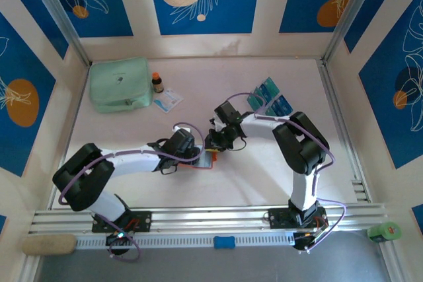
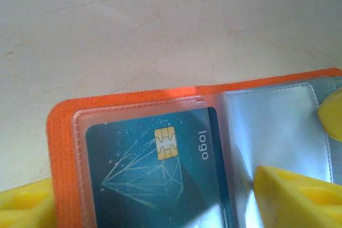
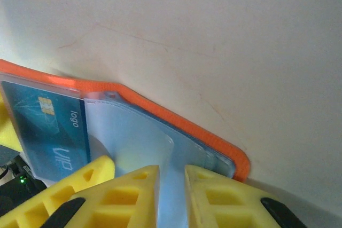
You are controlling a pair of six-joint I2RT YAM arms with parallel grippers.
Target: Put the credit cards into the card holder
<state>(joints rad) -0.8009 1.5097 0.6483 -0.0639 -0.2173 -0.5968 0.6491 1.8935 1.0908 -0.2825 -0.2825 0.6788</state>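
Here the left pincer [image 2: 155,190] spreads wide over the open orange-red card holder [image 2: 133,95], a teal chip card [image 2: 149,158] pocketed between. The right pincer [image 3: 172,177] is narrow at its edge, grip unclear. Bare worktop [image 2: 160,25] lies beyond.

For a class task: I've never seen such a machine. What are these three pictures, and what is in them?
Two robot arms are bolted to a table, each ending in a two-finger gripper. One picture looks down from above; the others come from wrist cameras, showing yellow fingers close up. The left gripper and right gripper meet over an open orange card holder with one teal card pocketed. More credit cards lie farther back, with a mint pouch, bottle and packet. The left gripper looks wide open; the right is nearly closed, its grip unclear.
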